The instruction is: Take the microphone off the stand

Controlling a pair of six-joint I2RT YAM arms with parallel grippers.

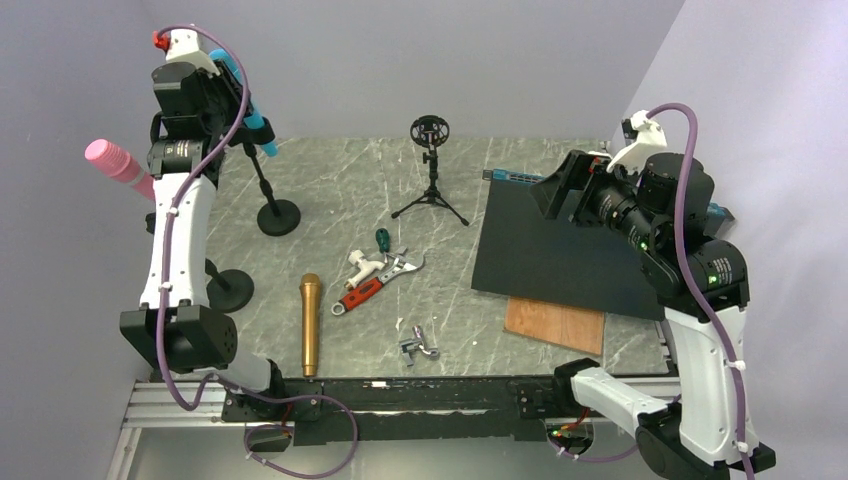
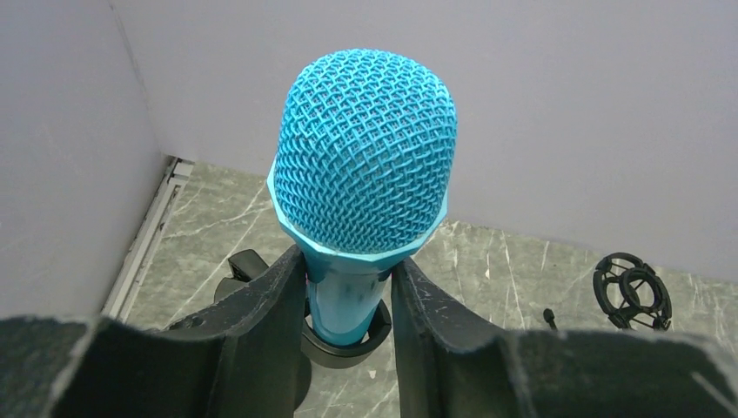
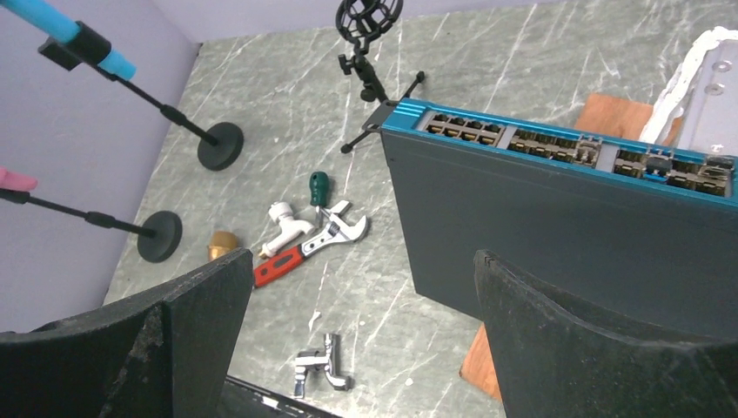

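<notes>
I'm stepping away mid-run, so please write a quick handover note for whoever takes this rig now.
Left hand: looks shut on the blue microphone just below its head; the microphone sits in its stand.
Right hand: open, empty, raised over the network switch.
Done: grasp made. A gold microphone lies on the table; a pink microphone is on another stand.
Left to do: lift the blue microphone clear.

Left pincer (image 2: 348, 270) raised high, clamped; right pincer (image 3: 361, 261) spread wide.

text: none legible | labels: none | numbers: none
</notes>
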